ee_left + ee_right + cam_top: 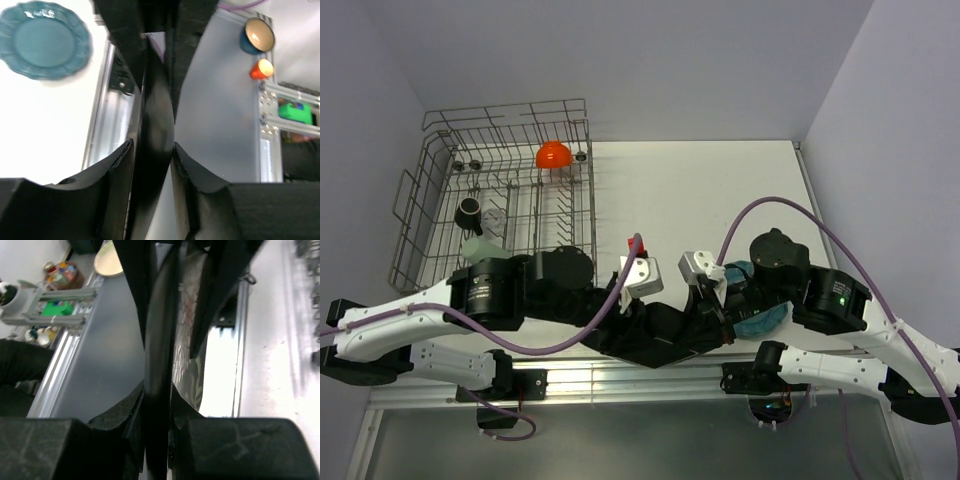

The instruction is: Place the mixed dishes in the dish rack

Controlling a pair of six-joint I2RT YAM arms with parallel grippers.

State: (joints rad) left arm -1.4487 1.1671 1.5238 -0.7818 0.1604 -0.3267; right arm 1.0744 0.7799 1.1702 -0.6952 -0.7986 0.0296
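I read left gripper and right gripper both clamped on black square flowered plate, near edge, centre. Teal round scalloped plate beside it; grey wire dish rack at far-left corner.

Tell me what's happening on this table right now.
The left gripper and right gripper both clamp the black square flowered plate on edge over the near edge of the table. The teal round scalloped plate lies on the table. The grey wire dish rack holds the orange bowl, dark mug, clear glass and pale green cup.
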